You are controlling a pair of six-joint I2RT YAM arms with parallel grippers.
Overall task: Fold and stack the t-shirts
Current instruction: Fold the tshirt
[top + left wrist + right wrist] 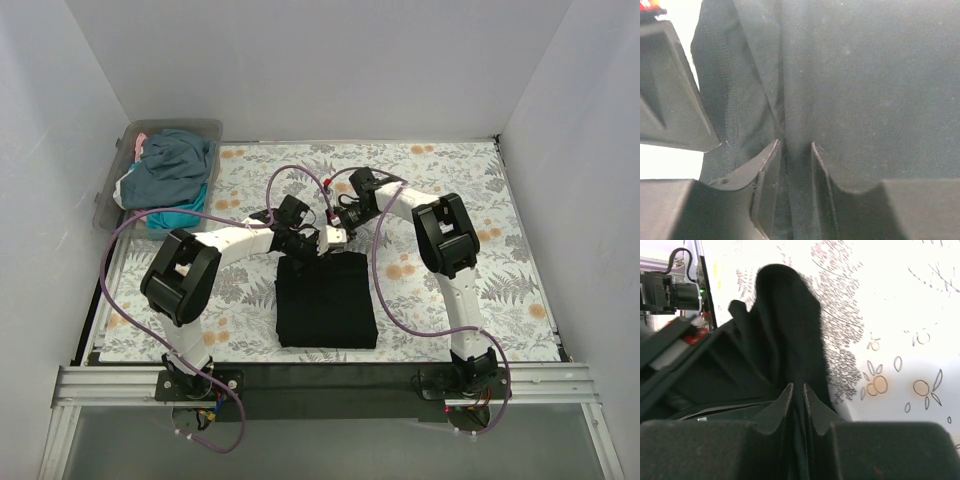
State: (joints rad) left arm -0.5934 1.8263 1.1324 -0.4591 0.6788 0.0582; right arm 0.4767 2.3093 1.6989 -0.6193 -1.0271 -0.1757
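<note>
Both jaws closing on the far edge of the neatly folded black t-shirt (325,300).

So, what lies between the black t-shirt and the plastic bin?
Top view: from the black cloth t-shirt to the clear plastic bin, floral-printed table covering, crossed by the white-and-black left arm and purple cable.

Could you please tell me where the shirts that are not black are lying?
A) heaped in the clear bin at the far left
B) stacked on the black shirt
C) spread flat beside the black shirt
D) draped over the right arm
A: the slate-blue and teal shirts sit bunched inside the clear plastic bin, apart from the black t-shirt.
</note>
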